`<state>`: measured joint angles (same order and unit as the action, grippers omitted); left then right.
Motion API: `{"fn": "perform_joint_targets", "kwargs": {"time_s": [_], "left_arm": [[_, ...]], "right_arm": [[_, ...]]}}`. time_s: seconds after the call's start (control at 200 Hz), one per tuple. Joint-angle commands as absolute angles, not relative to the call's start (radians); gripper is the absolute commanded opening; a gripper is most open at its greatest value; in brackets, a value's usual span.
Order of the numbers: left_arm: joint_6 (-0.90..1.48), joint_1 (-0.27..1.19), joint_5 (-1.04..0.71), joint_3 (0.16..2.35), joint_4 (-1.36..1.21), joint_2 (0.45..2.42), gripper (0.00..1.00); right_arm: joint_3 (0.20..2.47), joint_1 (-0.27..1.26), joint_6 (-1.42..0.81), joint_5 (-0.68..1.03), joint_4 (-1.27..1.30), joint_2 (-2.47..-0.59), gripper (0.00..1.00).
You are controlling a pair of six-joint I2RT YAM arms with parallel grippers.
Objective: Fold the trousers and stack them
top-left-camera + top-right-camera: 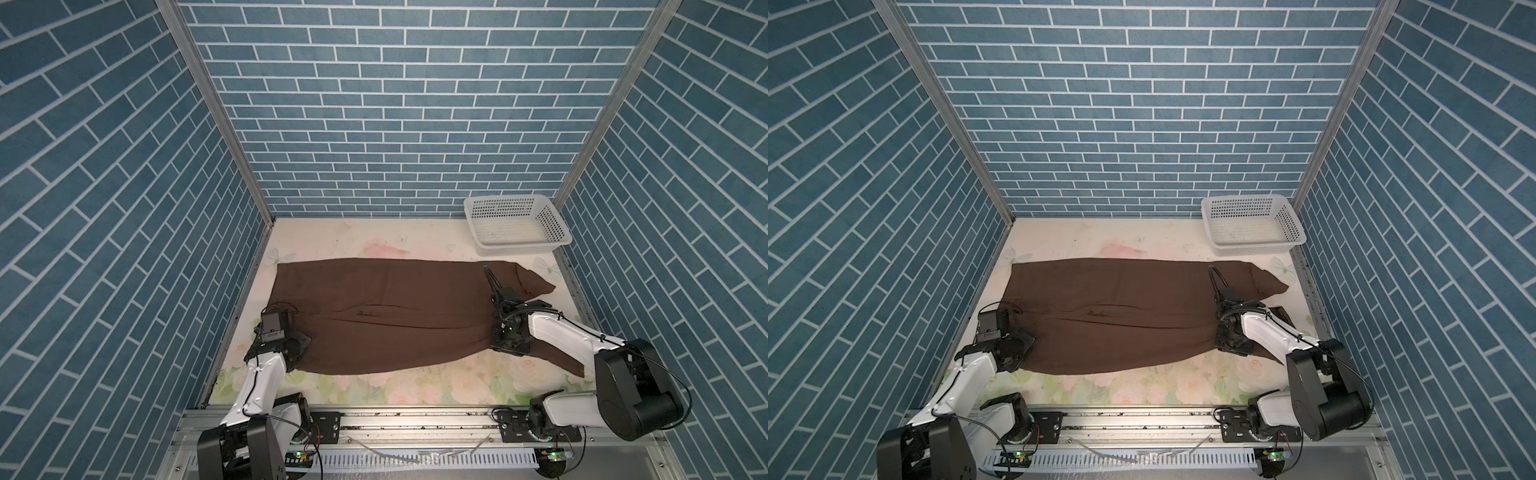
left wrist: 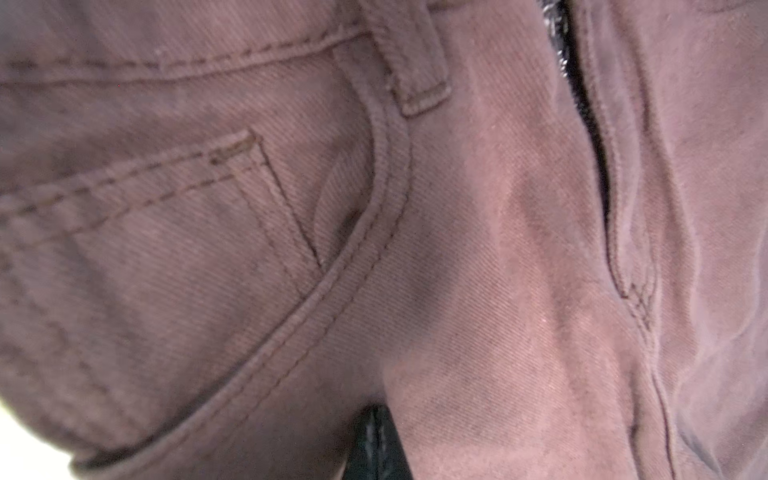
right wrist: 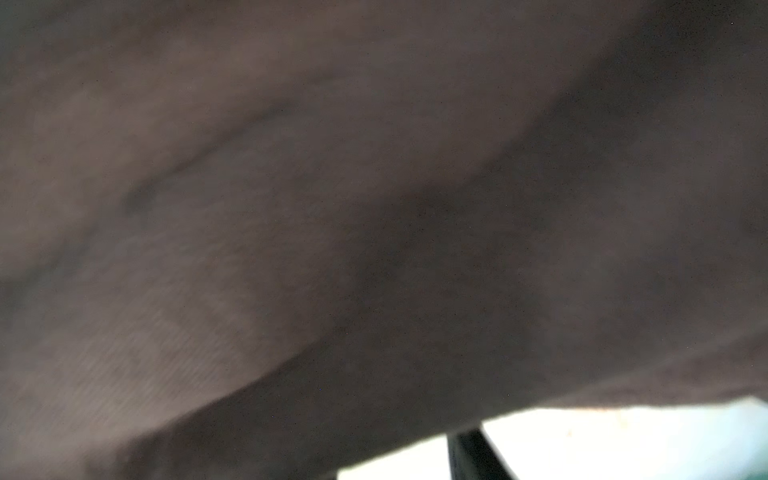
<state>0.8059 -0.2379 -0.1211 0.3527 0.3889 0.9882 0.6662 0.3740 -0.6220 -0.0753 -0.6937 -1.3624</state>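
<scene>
Floral table, one trousers, one basket, left tool closed, right tool unclear.

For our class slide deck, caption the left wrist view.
Close-up of brown trousers: curved pocket, belt loop and zip fill the frame.

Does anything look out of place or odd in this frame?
The trousers lie with their legs askew: one cuff sits apart from the other leg, which angles toward the near edge under the right arm. In the left wrist view the fly zipper stands open.
</scene>
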Motion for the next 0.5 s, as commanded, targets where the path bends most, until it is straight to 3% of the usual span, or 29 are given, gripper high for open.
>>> {"fn": "perform_joint_targets", "kwargs": {"time_s": [0.0,0.085,0.28,0.49], "left_arm": [[0.790,-0.237,-0.085,0.345,0.372,1.030,0.00],[0.783,-0.237,-0.076,0.356,0.360,1.058,0.00],[0.765,-0.238,-0.042,0.395,0.334,1.125,0.00],[0.737,-0.240,-0.011,0.477,0.351,1.207,0.00]], "right_arm": [[0.660,0.371,-0.640,-0.140,-0.708,-1.377,0.12],[0.666,0.371,-0.648,-0.163,-0.766,-1.355,0.00],[0.746,0.352,-0.653,-0.207,-0.983,-1.275,0.00],[0.836,0.336,-0.660,-0.017,-1.138,-1.244,0.00]]}}
